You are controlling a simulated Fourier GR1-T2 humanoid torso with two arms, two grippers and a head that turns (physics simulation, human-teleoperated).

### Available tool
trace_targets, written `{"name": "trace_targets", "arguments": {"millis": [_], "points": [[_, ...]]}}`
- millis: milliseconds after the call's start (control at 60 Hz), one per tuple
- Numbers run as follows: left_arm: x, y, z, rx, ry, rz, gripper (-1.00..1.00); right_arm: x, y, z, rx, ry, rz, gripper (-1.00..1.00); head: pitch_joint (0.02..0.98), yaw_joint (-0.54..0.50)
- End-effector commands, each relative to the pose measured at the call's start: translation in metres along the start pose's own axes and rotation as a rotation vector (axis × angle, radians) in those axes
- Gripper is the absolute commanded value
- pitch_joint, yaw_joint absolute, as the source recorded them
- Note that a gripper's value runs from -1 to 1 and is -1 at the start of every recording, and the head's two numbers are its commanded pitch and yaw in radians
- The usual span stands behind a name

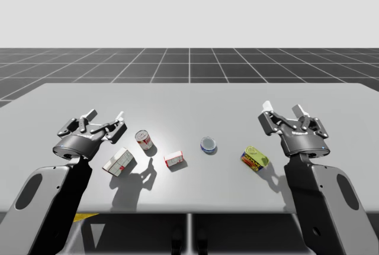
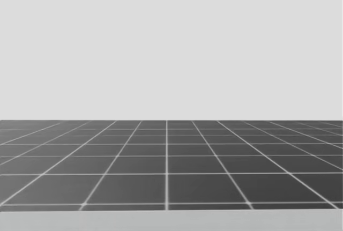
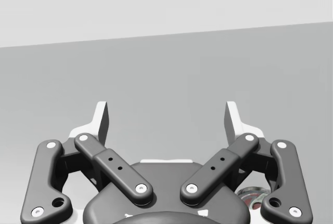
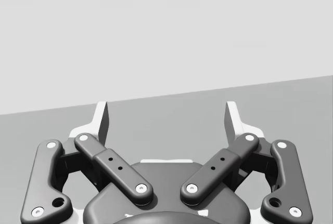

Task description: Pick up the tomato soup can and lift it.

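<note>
1. In the high view I am counting one table (image 1: 189, 98), three cans, two boxes and my two grippers.
2. The cans: a red and white can (image 1: 143, 139), a blue can (image 1: 208, 145) and a green and yellow can (image 1: 254, 159). The boxes: a large red and white box (image 1: 118, 161) and a small red and white box (image 1: 174, 160).
3. The red and white can is standing upright near my left gripper (image 1: 105, 116), at its 4 o'clock. In the left wrist view a sliver of it is peeking out under the gripper.
4. From that can, the large box is lying at 7 o'clock, the small box at 4 o'clock and the blue can at 3 o'clock. None is touching it, and bare tabletop is showing all round it.
5. The green and yellow can is sitting at 7 o'clock of my right gripper (image 1: 283, 108), well apart from the blue can.
6. All five things are sitting in the near half of the table. The two boxes and the green and yellow can are closest to the near edge, and the far half is spreading out wide at 12 o'clock.
7. My left gripper's fingers (image 3: 101, 121) are spreading wide and gripping nothing, with plain tabletop between them.
8. My right gripper's fingers (image 4: 234, 121) are likewise gaping wide and holding nothing, pointing over the table's far edge.
9. My head is looking out over a strip of table to the gridded floor (image 2: 171, 166).
</note>
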Motion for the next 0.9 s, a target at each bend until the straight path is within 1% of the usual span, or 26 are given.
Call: {"name": "trace_targets", "arguments": {"millis": [17,50,67,100,150,183,267,283,300,317,383,433,550,567,733,750,817,900], "points": [[0.0001,-0.0002,0.0001,0.0,-0.001,-0.002,-1.0,-0.0013,0.0016,0.0014,-0.001,-0.008,-0.02,-1.0,0.076,-0.02],[0.0,-0.0002,0.0002,0.002,-0.001,-0.003,-1.0,-0.0016,0.0018,0.0015,0.028,0.007,-0.026,-1.0,0.079,-0.02],[0.0,-0.0002,0.0002,0.003,-0.001,-0.003,-1.0,-0.0016,0.0018,0.0012,0.043,0.016,-0.035,-1.0,0.08,-0.01],[-0.0001,-0.0001,0.0002,0.003,-0.001,-0.004,-1.0,-0.0012,0.0016,0.0005,0.047,0.024,-0.043,-1.0,0.083,-0.01],[0.0,0.0,0.0002,0.003,-0.001,-0.004,-1.0,-0.0005,0.0015,0.0007,0.053,0.036,-0.043,-1.0,0.093,-0.01],[0.0,0.0001,0.0003,0.004,-0.001,-0.004,-1.0,-0.0008,0.0012,0.0003,0.054,0.04,-0.033,-1.0,0.105,-0.01],[-0.0001,0.0002,0.0004,0.004,-0.001,-0.005,-1.0,-0.0004,0.0008,0.0002,0.055,0.045,-0.037,-1.0,0.142,-0.01],[-0.0001,0.0001,0.0004,0.004,-0.001,-0.005,-1.0,-0.0003,0.0008,0.0003,0.056,0.046,-0.037,-1.0,0.16,-0.01],[-0.0001,0.0001,0.0005,0.004,-0.001,-0.005,-1.0,-0.0007,0.0004,-0.0001,0.056,0.053,-0.047,-1.0,0.181,-0.01],[-0.0001,0.0001,0.0004,0.004,-0.001,-0.005,-1.0,-0.0005,0.0007,0.0,0.054,0.055,-0.052,-1.0,0.19,-0.01],[-0.0003,-0.0001,0.0004,0.004,-0.001,-0.006,-1.0,-0.0005,0.0007,-0.0001,0.06,0.058,-0.054,-1.0,0.245,-0.01],[-0.0006,-0.0007,0.0004,0.003,0.0,-0.008,-1.0,-0.0005,0.0006,-0.0001,0.057,0.058,-0.052,-1.0,0.302,0.0],[-0.0006,-0.0009,0.0,-0.002,0.001,-0.007,-1.0,-0.0001,0.0005,-0.0002,0.057,0.056,-0.047,-1.0,0.382,0.01],[-0.0006,-0.0009,-0.0002,-0.003,0.001,-0.007,-1.0,-0.0001,0.0005,-0.0004,0.056,0.056,-0.046,-1.0,0.41,0.01],[-0.0005,-0.001,-0.0006,-0.004,0.002,-0.009,-1.0,0.0002,0.0014,0.0001,0.065,0.061,-0.048,-1.0,0.535,0.03],[-0.0004,-0.0012,-0.0004,-0.004,0.002,-0.009,-1.0,0.0,0.0018,0.0002,0.069,0.062,-0.047,-1.0,0.564,0.05],[-0.0004,-0.0013,-0.0005,-0.004,0.002,-0.009,-1.0,-0.0003,0.0022,0.0003,0.073,0.065,-0.046,-1.0,0.597,0.08],[-0.0003,-0.0015,-0.0005,-0.007,0.004,-0.007,-1.0,-0.0006,0.0024,0.0003,0.081,0.072,-0.044,-1.0,0.649,0.14]]}}
